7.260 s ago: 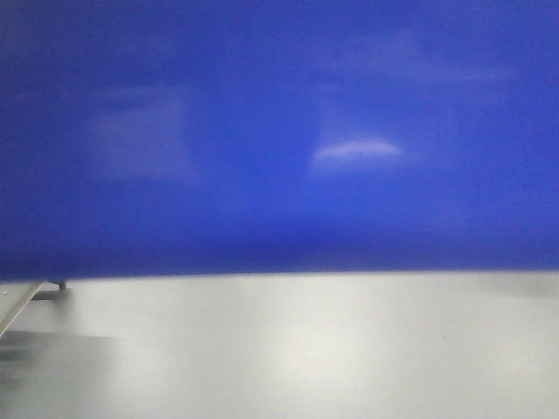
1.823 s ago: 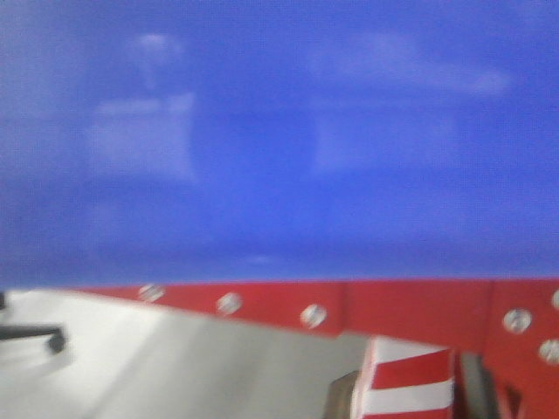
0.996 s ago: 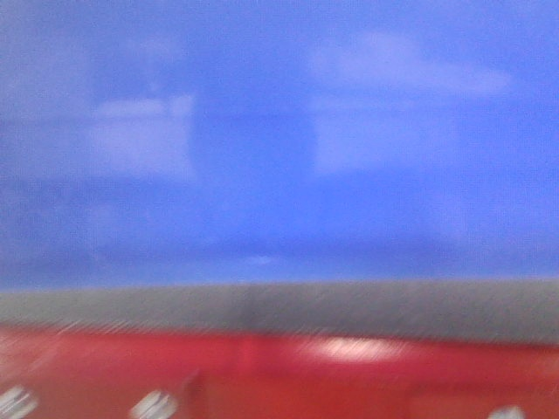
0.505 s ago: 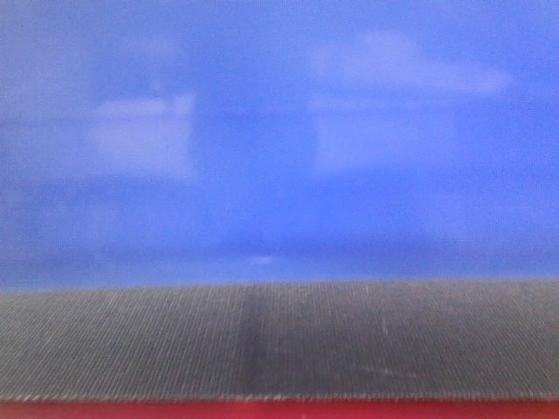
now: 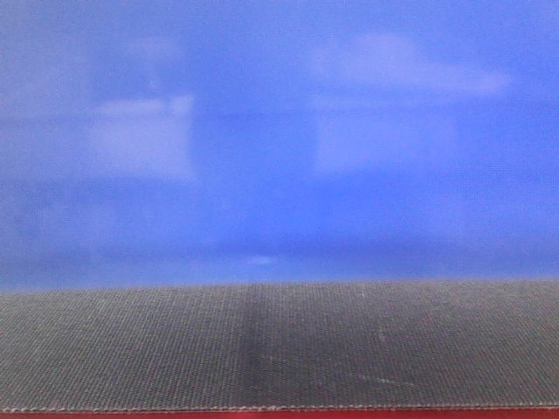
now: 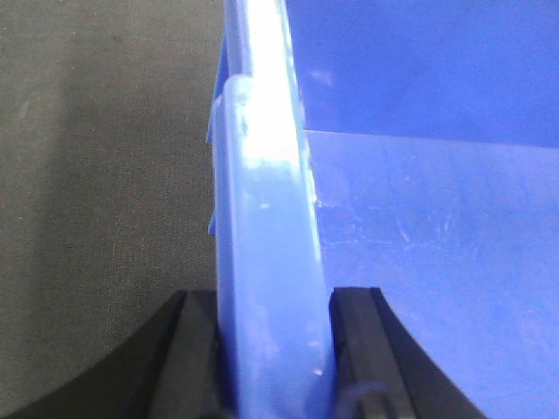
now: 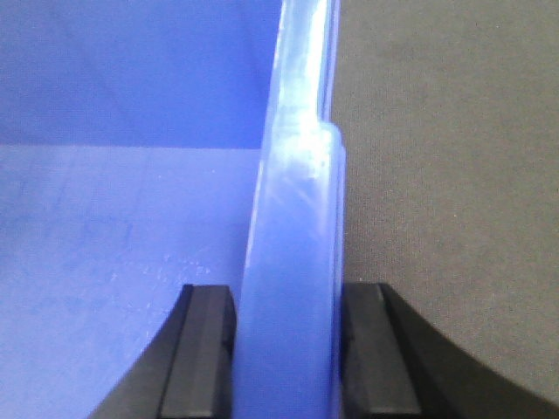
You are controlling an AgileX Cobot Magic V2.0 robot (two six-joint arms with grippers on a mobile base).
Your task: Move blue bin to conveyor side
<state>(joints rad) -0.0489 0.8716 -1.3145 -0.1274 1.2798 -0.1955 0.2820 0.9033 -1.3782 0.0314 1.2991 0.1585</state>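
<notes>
The blue bin (image 5: pixel 279 140) is pinched by its rim on opposite walls, left gripper (image 6: pixel 275 345) and right gripper (image 7: pixel 286 349) jaws clamped across it for balanced support; it is positioned over the conveyor (image 5: pixel 279 349)

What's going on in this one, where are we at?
The robot is holding the blue bin with both arms. The left gripper and the right gripper are each clamped over the top edge of a wall of the bin, one finger inside and one outside. The dark grey conveyor belt lies beneath and beside the bin, with its red strip just showing at the near edge. Whether the bin already rests on the belt cannot be told.
</notes>
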